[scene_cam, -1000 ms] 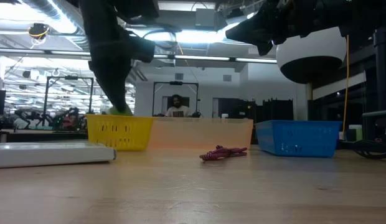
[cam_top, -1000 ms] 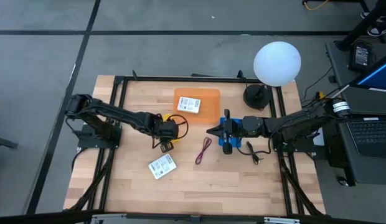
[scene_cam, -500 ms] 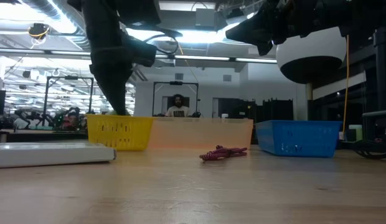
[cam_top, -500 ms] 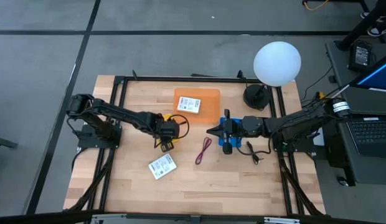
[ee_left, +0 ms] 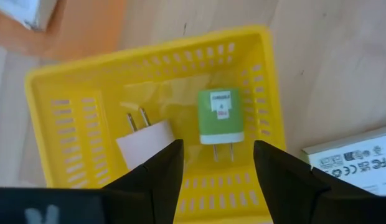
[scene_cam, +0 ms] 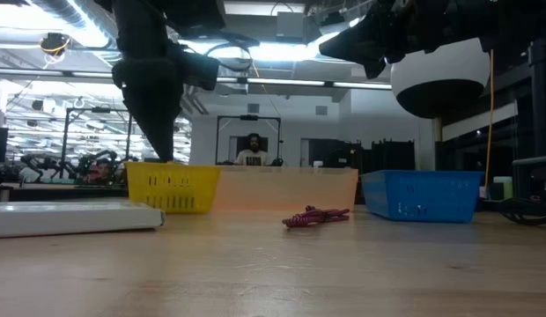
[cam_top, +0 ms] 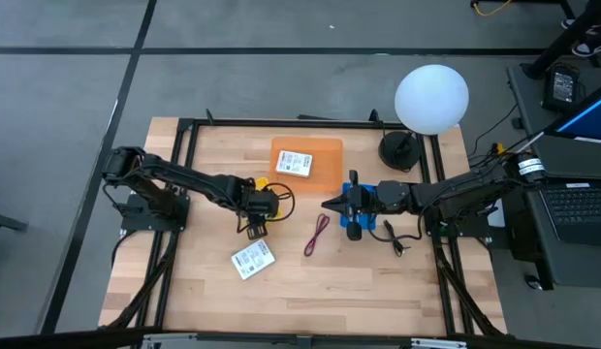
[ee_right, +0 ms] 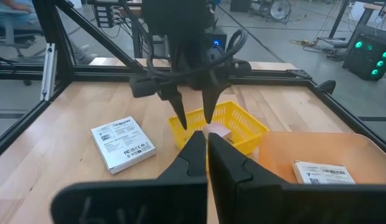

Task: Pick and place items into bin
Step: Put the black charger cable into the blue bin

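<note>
My left gripper is open and hangs fingers-down just above a small yellow basket. In the basket lie a green block and a pink block, both with metal prongs. One white labelled packet lies flat on the table near the basket. The other lies in an orange tray. The dark red looped cord lies on the wood between the arms. My right gripper is shut, empty, and held high over a blue bin. A thin black piece lies right of that bin. No grey-blue piece shows.
A white globe lamp on a black base stands at the table's far right corner. A black frame runs around the table's edges. Bare wood lies along the near edge. A person sits in the room far behind the table.
My left gripper has stayed at about the same height over the yellow basket. The green block that showed at its fingertips a second ago now lies in the basket. The basket has shifted slightly. My right arm has kept still.
</note>
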`<state>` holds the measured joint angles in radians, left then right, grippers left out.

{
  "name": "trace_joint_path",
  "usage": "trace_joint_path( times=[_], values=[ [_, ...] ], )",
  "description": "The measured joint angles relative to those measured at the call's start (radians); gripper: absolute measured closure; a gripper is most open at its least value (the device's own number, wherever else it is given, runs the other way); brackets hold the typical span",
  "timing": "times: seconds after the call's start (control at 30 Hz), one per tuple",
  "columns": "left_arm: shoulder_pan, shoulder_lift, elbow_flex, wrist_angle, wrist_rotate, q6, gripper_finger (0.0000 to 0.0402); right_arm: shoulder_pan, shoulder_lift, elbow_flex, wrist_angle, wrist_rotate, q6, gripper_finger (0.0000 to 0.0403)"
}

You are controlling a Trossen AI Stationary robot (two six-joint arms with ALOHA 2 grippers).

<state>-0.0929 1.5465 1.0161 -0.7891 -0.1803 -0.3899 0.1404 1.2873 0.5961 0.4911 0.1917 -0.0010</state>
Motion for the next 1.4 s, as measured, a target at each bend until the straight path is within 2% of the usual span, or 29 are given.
trace_joint_path(
  times=[0.43,0.57,0.73,0.93,1.23,1.4],
  values=[
    [-0.006,-0.038,0.092,-0.030,-0.009,0.156,0.0240,0.000,0.000,0.000,-0.009,0.000,-0.001,0.0402],
    [-0.032,-0.103,0.092,-0.004,-0.070,0.232,0.0258,0.000,0.000,0.000,-0.017,0.000,-0.002,0.0402],
    [-0.077,-0.201,0.080,0.082,-0.142,0.248,0.0292,0.007,0.000,0.000,-0.024,0.000,-0.001,0.0402],
    [-0.135,-0.346,-0.107,0.410,-0.139,0.314,0.0336,0.046,-0.001,0.000,-0.027,-0.002,-0.026,0.0402],
    [-0.165,-0.498,-0.363,0.788,-0.133,0.416,0.0389,0.096,-0.001,0.000,-0.055,0.012,0.023,0.0402],
    [-0.169,-0.568,-0.498,0.931,-0.133,0.440,0.0398,0.160,-0.016,0.005,-0.137,0.203,0.024,0.0402]
  ],
)
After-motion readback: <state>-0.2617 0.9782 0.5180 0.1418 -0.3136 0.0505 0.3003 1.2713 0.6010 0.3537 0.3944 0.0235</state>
